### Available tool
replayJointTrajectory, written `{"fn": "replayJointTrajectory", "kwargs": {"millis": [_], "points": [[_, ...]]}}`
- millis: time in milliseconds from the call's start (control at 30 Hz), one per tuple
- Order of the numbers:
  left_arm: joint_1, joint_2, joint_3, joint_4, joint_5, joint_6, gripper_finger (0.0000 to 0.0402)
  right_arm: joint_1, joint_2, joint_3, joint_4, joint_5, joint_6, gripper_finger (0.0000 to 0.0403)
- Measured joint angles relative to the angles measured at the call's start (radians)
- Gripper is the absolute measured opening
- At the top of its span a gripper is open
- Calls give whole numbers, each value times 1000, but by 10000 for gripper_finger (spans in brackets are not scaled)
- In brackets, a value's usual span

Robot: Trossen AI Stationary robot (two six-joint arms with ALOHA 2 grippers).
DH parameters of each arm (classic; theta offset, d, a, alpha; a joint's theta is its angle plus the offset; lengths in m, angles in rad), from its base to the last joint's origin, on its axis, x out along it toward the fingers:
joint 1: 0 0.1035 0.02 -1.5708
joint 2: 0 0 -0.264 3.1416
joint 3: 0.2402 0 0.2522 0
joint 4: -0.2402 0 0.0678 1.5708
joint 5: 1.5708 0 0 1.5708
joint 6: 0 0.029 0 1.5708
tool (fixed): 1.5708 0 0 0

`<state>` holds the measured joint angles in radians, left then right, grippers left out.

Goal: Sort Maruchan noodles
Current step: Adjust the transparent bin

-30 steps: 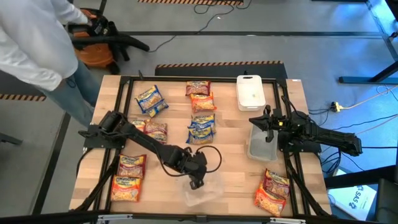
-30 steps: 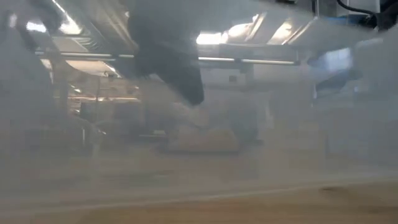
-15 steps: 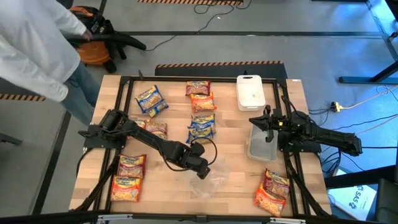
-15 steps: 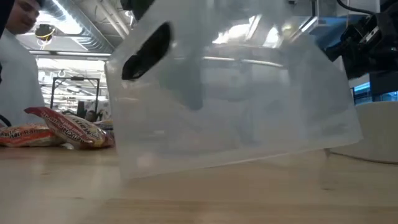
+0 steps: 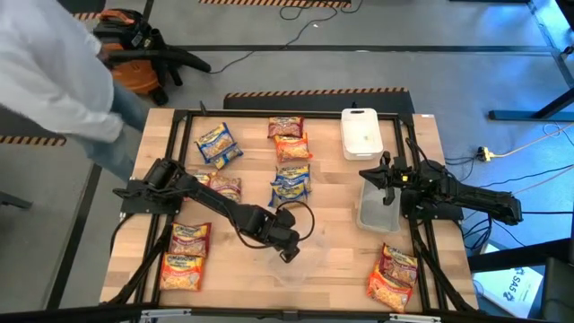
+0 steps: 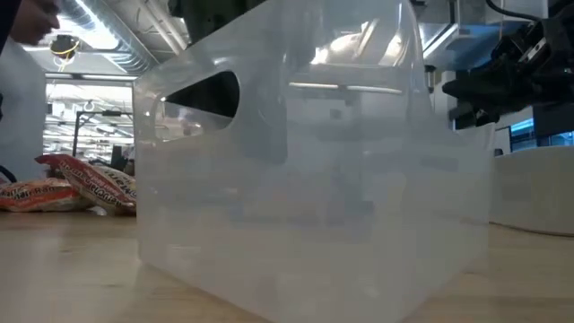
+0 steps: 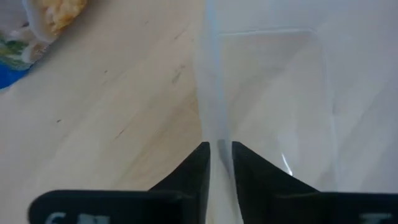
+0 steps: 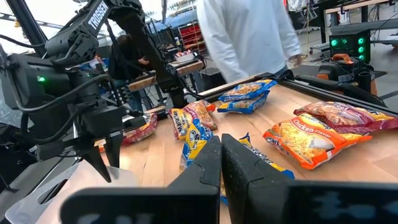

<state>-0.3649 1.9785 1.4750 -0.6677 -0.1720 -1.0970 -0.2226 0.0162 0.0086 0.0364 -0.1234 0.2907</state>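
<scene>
Twelve Maruchan noodles packets lie flat on the surface (image 5: 341,224), in six pairs. Two blue-and-yellow ones (image 5: 218,144) are at the far left. A dark red one (image 5: 285,126) and an orange one (image 5: 292,147) sit at the far centre. Two more blue-and-yellow packets (image 5: 291,183) lie just nearer than those. An orange and a dark red packet (image 5: 224,187) lie on the left, partly under the left arm. A dark red one and an orange one (image 5: 185,254) are at the near left corner. A dark red (image 5: 400,263) and an orange packet (image 5: 387,288) are at the near right corner.

There are two clear containers. One (image 5: 305,263) stands near the front centre, the other (image 5: 377,206) on the right, and neither holds a packet. One white container stands at the far right.

The left end effector (image 5: 289,257) sits astride the front container's wall, fingers a narrow gap apart with the thin wall between them. The right end effector (image 5: 384,173) hangs over the right container with its fingers pressed together, holding nothing.
</scene>
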Motion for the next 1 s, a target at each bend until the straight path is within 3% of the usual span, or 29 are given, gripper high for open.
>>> {"fn": "replayJointTrajectory", "kwargs": {"millis": [200,367,600,700,833,1000], "points": [[18,-33,0,3,65,121,95,0,0,0,0,0,0,1],[63,-112,1,-2,53,285,100,0,0,0,0,0,0,1],[136,-148,3,211,37,817,100,0,0,0,0,0,0,1],[172,-118,5,341,114,958,104,0,0,0,0,0,0,1],[228,-90,1,414,261,1018,123,0,0,0,0,0,0,1],[237,-88,2,460,321,1108,157,0,0,0,0,0,0,1]]}}
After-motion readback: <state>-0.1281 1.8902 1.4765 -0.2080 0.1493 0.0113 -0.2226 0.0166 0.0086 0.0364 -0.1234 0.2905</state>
